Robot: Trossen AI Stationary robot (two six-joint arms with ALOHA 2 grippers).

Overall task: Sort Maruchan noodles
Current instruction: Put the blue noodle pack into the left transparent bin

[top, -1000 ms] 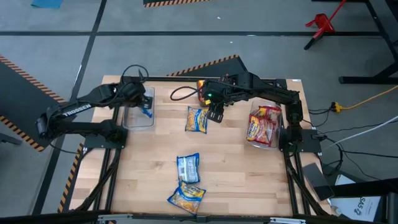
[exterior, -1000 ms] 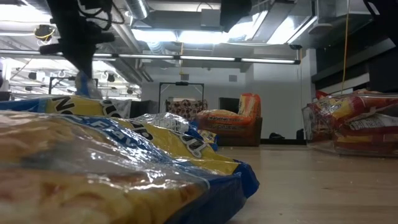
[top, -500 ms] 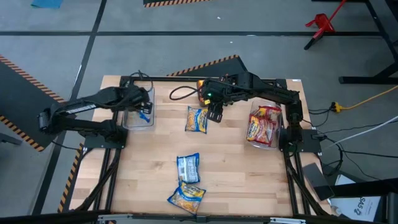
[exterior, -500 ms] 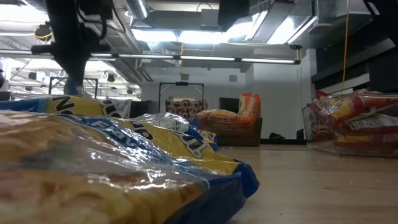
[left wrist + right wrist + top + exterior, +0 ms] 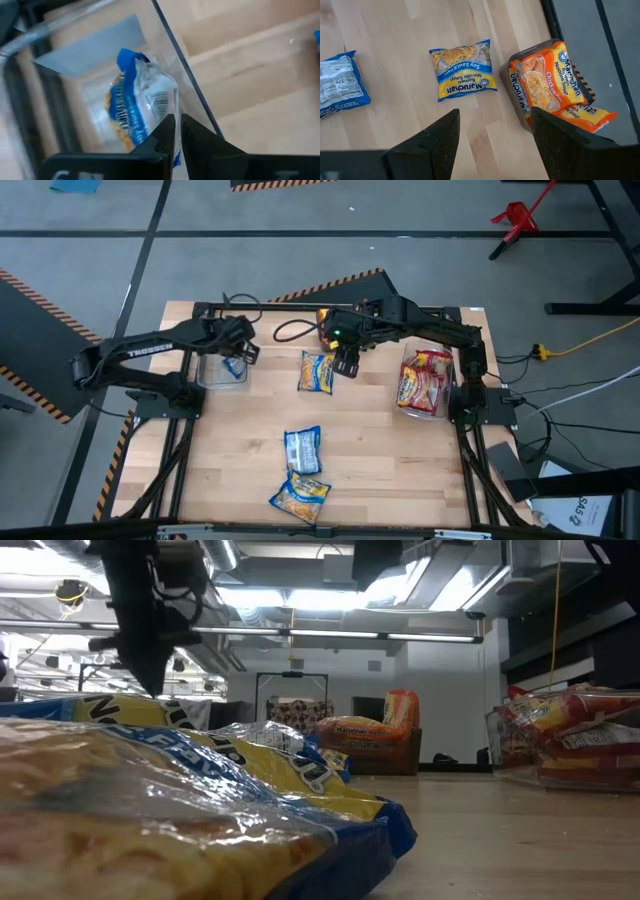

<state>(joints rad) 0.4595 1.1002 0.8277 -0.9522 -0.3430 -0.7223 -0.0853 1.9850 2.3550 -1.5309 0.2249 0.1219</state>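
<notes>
High view: the left gripper (image 5: 238, 356) hangs over the clear bin (image 5: 222, 375) at the left of the surface (image 5: 380, 460), with a blue-and-yellow packet (image 5: 233, 366) below its tip. The right gripper (image 5: 346, 364) waits near the back middle, just beside another blue-and-yellow packet (image 5: 318, 372). Two more blue-and-yellow packets lie near the front edge, one (image 5: 303, 448) behind the other (image 5: 299, 497). The red-and-silver packets (image 5: 424, 383) fill the right bin (image 5: 440, 412), and the orange ones (image 5: 326, 321) sit at the back.

Low view: a blue-and-yellow packet (image 5: 200, 820) fills the foreground, orange packets (image 5: 372, 733) stand far off, and the red-and-silver ones (image 5: 575, 735) are at the right. A dark arm comes down at the upper left.

Left wrist view: the left gripper's (image 5: 177, 130) fingers are nearly together, empty above the packet (image 5: 137, 107), which stands tilted inside the bin, close to its wall (image 5: 182, 70).

Right wrist view: the right gripper's (image 5: 494, 131) fingers stand wide apart over the soy sauce packet (image 5: 462, 69), with the orange packets (image 5: 550, 82) beside it.

Risk, as I judge it: the glossy film could cling to the fingers on contact, so lifting away may drag the packet over the bin wall
</notes>
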